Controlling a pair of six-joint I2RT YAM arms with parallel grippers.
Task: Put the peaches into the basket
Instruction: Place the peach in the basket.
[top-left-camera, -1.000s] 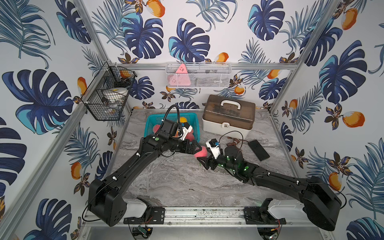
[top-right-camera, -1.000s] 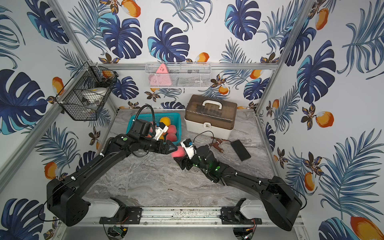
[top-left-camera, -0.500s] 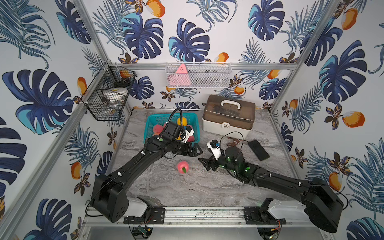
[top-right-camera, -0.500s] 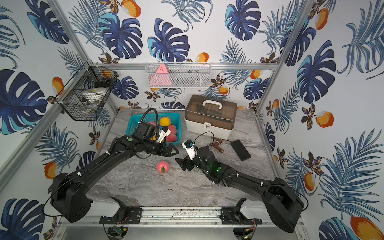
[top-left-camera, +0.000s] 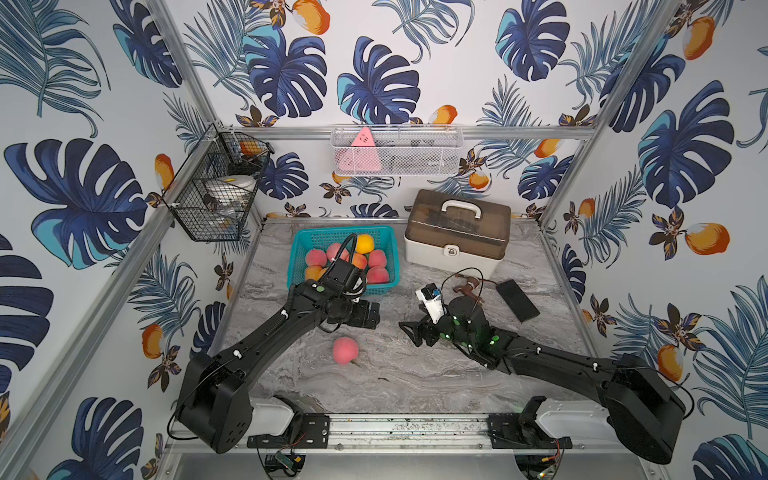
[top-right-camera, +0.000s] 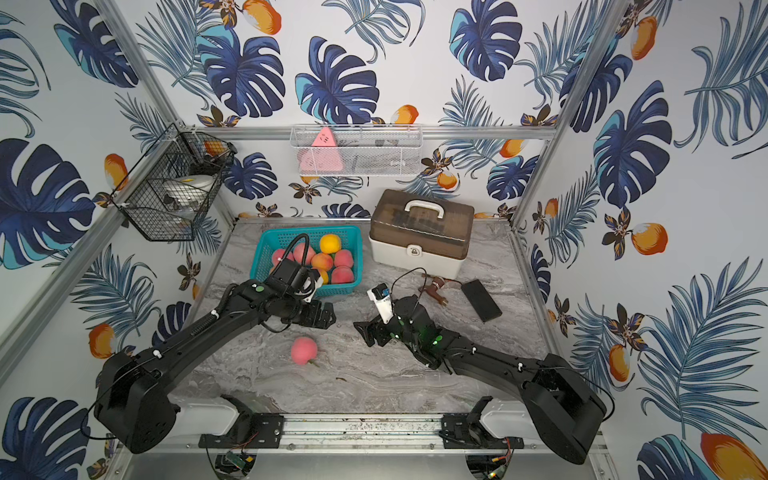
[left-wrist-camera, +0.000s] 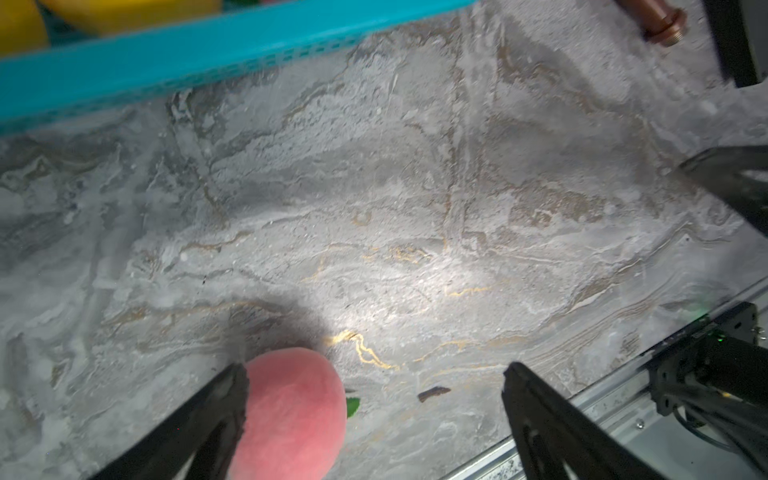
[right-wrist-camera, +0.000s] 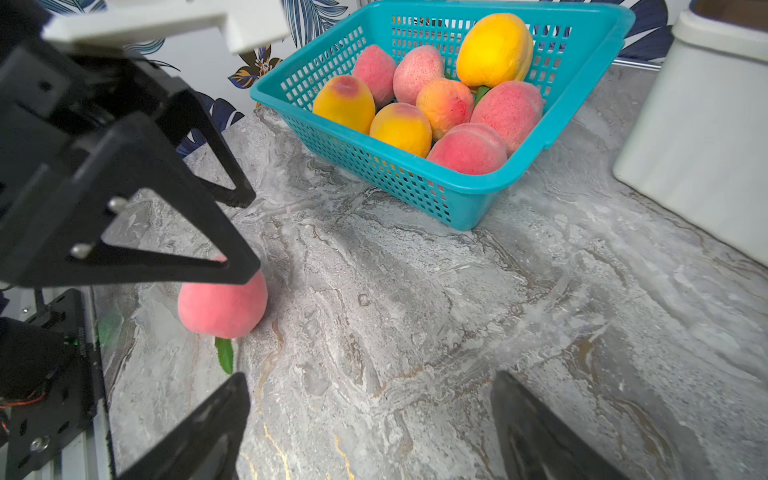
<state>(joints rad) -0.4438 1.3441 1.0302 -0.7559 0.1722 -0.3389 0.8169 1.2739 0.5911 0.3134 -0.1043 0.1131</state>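
The teal basket (top-left-camera: 343, 230), lattice-sided with a flared rim, sits upright at about 11 o'clock on the grey marbled tabletop (top-left-camera: 415, 374). Eight peaches (right-wrist-camera: 445, 106) are piled inside it: one plain yellow toward the basket's 12 o'clock side, several fuzzy pink, the others yellow-orange with a red blush. A ninth peach (top-left-camera: 345, 350), pink with a small green leaf under it, lies alone on the tabletop at 6 o'clock from the basket, well apart from it.

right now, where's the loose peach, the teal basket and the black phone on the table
loose peach (top-left-camera: 345, 350), in a top view, middle of its pink skin.
teal basket (top-left-camera: 324, 240), in a top view, its far lattice wall.
black phone (top-left-camera: 518, 300), in a top view, middle of its flat face.
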